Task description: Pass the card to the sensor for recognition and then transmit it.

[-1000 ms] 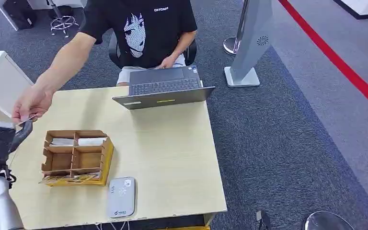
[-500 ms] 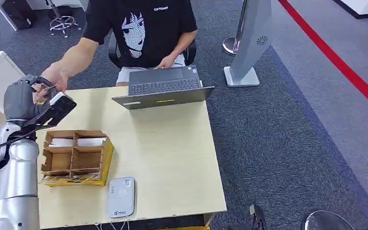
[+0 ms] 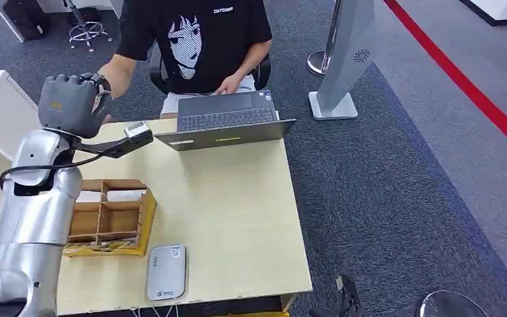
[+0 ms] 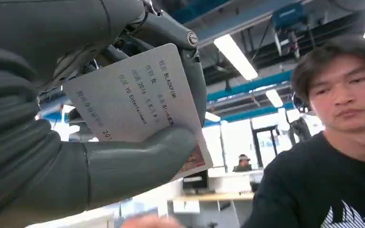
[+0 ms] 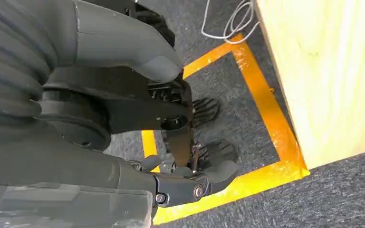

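Grey left hand (image 4: 76,142) pinches our card (image 4: 133,104) by one edge; swinging toward the reader (image 3: 167,271) at six o'clock, we risk it slipping.

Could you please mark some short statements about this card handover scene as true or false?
1. The left robot hand holds a printed card. True.
2. The card reader lies on the table's far edge beside the laptop. False: it lies at the near edge of the table, next to the cardboard organizer.
3. The laptop stands open in front of the seated person. True.
4. The right robot hand grips a card above the table. False: it hangs low over the carpet and orange floor tape, holding nothing.
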{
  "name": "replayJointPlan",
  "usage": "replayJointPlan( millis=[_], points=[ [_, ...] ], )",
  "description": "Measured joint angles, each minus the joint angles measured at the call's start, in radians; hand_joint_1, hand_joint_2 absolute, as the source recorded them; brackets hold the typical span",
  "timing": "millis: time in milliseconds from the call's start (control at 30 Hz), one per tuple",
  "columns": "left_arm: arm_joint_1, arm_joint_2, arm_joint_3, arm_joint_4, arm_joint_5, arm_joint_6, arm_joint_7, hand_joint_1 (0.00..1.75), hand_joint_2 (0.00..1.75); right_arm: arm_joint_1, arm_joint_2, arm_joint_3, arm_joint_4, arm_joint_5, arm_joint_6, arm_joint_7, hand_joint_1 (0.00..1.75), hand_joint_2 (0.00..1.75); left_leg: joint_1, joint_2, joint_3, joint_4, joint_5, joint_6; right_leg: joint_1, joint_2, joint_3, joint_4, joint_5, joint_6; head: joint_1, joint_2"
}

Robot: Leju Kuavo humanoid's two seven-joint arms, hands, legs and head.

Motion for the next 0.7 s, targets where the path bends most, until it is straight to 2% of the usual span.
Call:
replayJointPlan(
  millis=[33,100,167,300,400,533,700],
  points=[
    [-0.003,0.0,-0.013,0.0,-0.023,0.006,0.003,1.75,1.75,-0.001,0.0,0.0,0.0,0.007,0.0,0.001,0.0,1.75,0.0,0.0,0.0,0.0,0.0,0.0,0.0,0.0,0.0,0.0,0.0,0.0,0.0,0.0],
    [0.013,-0.005,-0.02,-0.028,0.013,0.028,-0.02,1.75,1.75,-0.001,0.0,0.0,0.0,0.011,-0.008,0.0,0.0,1.75,0.0,0.001,0.0,0.0,0.0,0.0,0.0,0.001,0.0,0.0,0.0,0.0,0.0,0.0],
    [0.076,-0.015,-0.02,-0.132,0.086,0.032,-0.061,1.75,1.75,0.004,0.0,-0.002,0.0,0.011,-0.013,-0.004,0.0,1.75,0.0,0.002,0.0,0.0,0.0,0.0,0.0,0.002,0.0,0.0,0.0,0.0,0.0,0.0],
    [0.308,-0.056,-0.021,-0.43,0.166,0.029,-0.128,1.75,1.75,0.02,0.0,-0.024,0.0,-0.011,-0.013,-0.031,0.0,1.75,0.0,0.002,0.0,0.0,-0.003,0.002,0.0,0.002,0.0,-0.001,-0.002,0.001,-0.001,0.0],
    [0.466,-0.07,-0.037,-0.557,0.196,0.058,-0.171,1.75,1.75,0.035,0.0,-0.045,-0.001,-0.031,-0.015,-0.058,0.0,1.75,0.0,0.002,0.0,0.0,-0.005,0.001,0.0,0.002,0.0,-0.001,-0.004,0.003,-0.001,0.0],
    [0.625,-0.075,-0.066,-0.623,0.234,0.094,-0.208,1.75,1.75,0.052,-0.002,-0.092,-0.003,-0.099,-0.01,-0.097,0.0,1.75,0.0,0.001,0.0,0.0,-0.005,0.001,0.0,0.001,0.0,-0.001,-0.004,0.003,-0.001,0.0],
    [0.725,-0.079,-0.091,-0.625,0.301,0.073,-0.244,1.75,1.75,0.064,-0.002,-0.22,-0.008,-0.266,0.044,-0.203,0.0,1.75,0.0,0.001,0.0,0.0,-0.005,0.001,0.0,0.001,0.0,-0.001,-0.003,0.003,-0.001,0.0]
  ],
)
